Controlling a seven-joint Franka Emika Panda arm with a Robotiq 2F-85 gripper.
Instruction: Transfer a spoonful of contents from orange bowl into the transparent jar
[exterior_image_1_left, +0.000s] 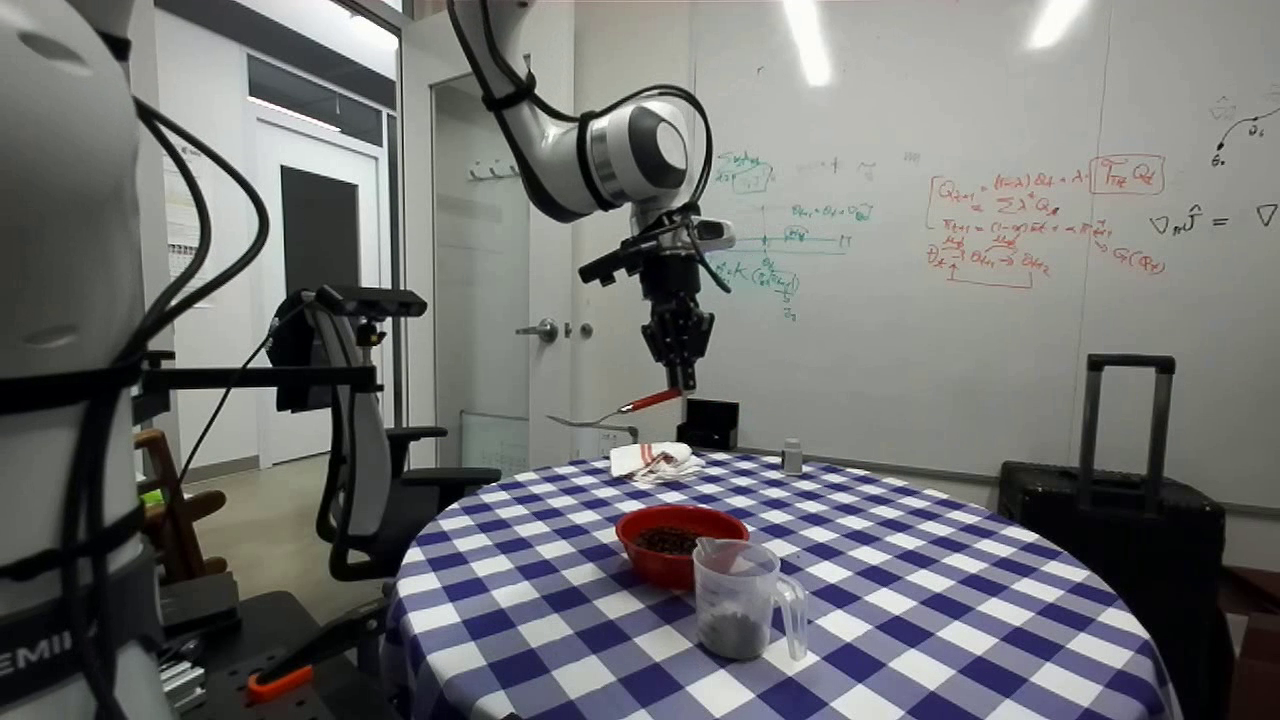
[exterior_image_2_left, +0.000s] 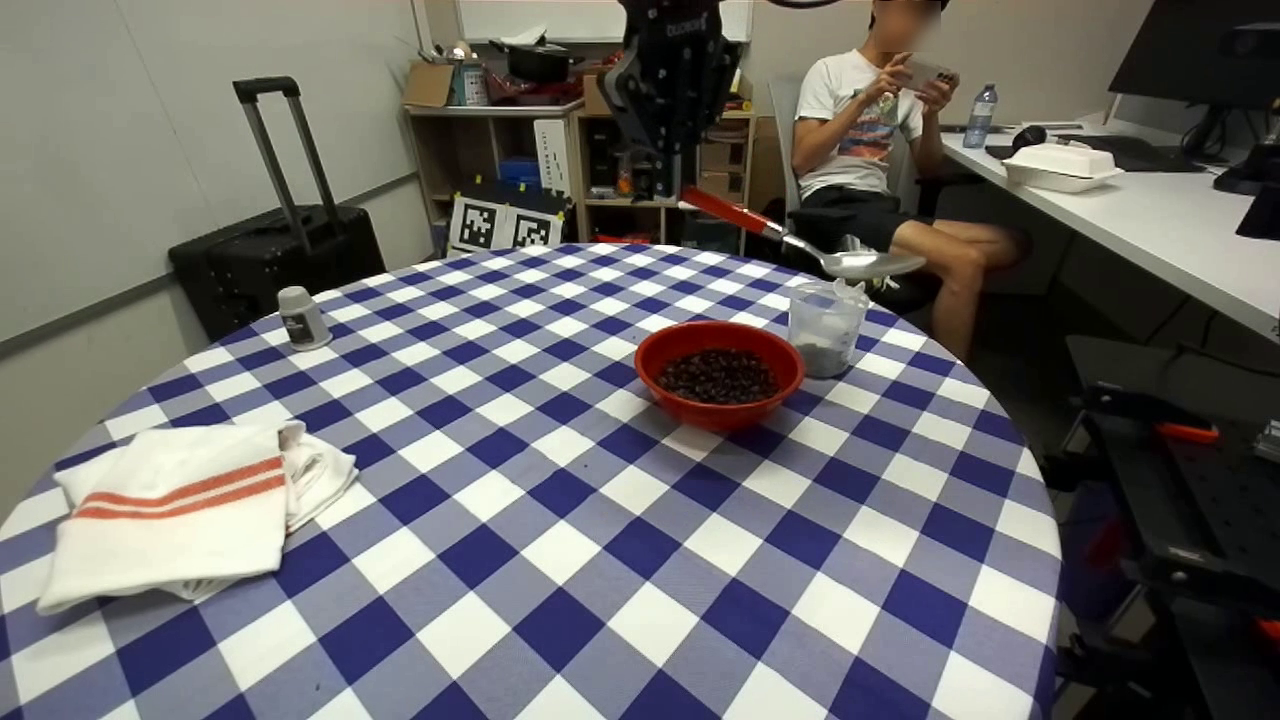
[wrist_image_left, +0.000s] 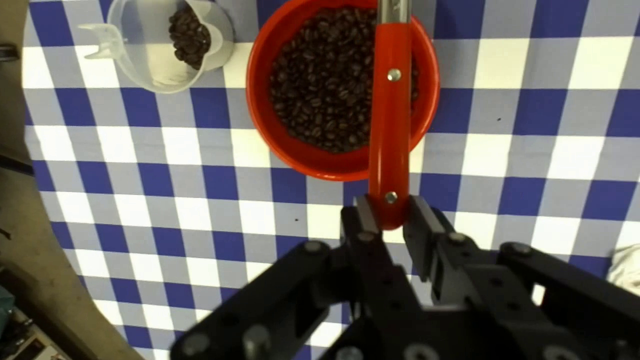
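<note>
My gripper (wrist_image_left: 392, 212) is shut on the end of a spoon's red handle (wrist_image_left: 390, 125). The spoon is well above the table, its metal bowl (exterior_image_2_left: 870, 264) tipped a little below the handle; whether it carries anything I cannot tell. Dark beans (wrist_image_left: 320, 85) lie in the orange bowl (exterior_image_2_left: 715, 415), which looks red and sits on the table. In the wrist view the handle passes over its right part. Beside it stands the transparent jar (exterior_image_1_left: 735, 575), a clear measuring cup with a handle and spout, upright, some dark beans (wrist_image_left: 190, 40) at its bottom.
A round table with a blue-and-white checked cloth (exterior_image_2_left: 560, 550) bears everything. A folded white towel (exterior_image_2_left: 180, 500) with red stripes and a small grey bottle (exterior_image_2_left: 303, 318) stand away from the bowl. Behind the table sits a person (exterior_image_2_left: 865, 130); a black suitcase (exterior_image_2_left: 280, 255) stands near the whiteboard.
</note>
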